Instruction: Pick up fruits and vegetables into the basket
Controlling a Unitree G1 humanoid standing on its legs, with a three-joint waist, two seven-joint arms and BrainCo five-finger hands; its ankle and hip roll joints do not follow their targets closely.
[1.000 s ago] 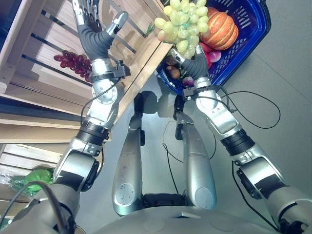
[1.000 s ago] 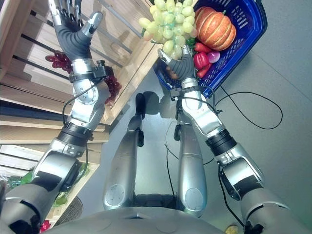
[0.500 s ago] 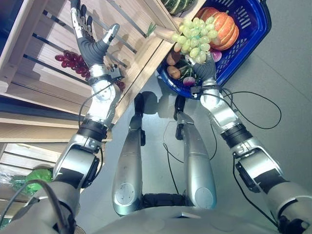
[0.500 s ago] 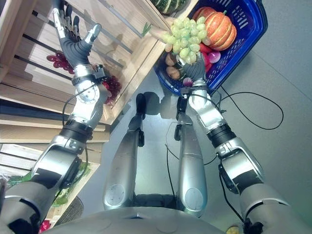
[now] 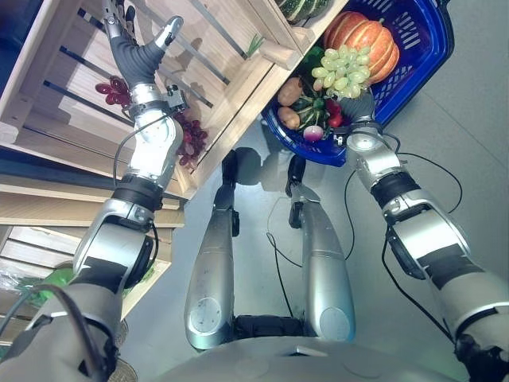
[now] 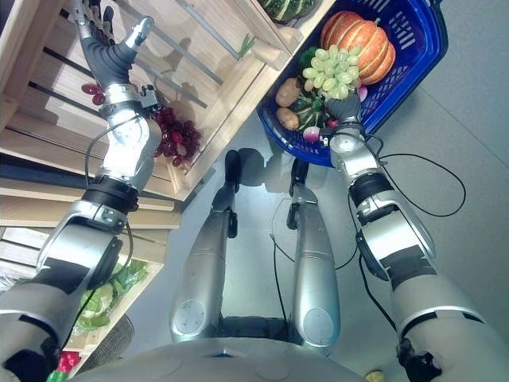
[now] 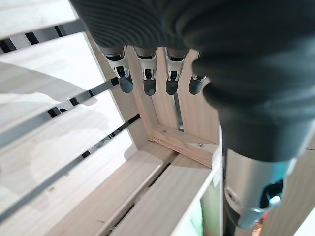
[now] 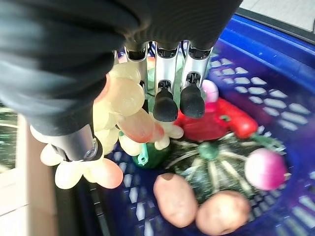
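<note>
Overhead, the wooden crate takes up the upper left, its top cut off by the frame edge. Beside it, at the upper right, sits the blue basket, its far rim also cut off. An orange pumpkin lies at the back of the basket, part hidden behind the green grapes. Lower in the basket lie a dark green squash, two potatoes, a red pepper and a pink radish, crowded together and touching. A striped green melon on the crate's top edge is mostly out of frame.

The right hand is over the basket, fingers and thumb curled round the green grapes. That bunch hangs above the vegetables inside the basket; whether it touches them cannot be told. Its long axis runs from the hand toward the pumpkin.

The left hand is raised inside the crate, fingers straight and relaxed, holding nothing. Red grapes lie on the crate slats just behind the left wrist, partly hidden by it, the bunch stretched along the slats.
</note>
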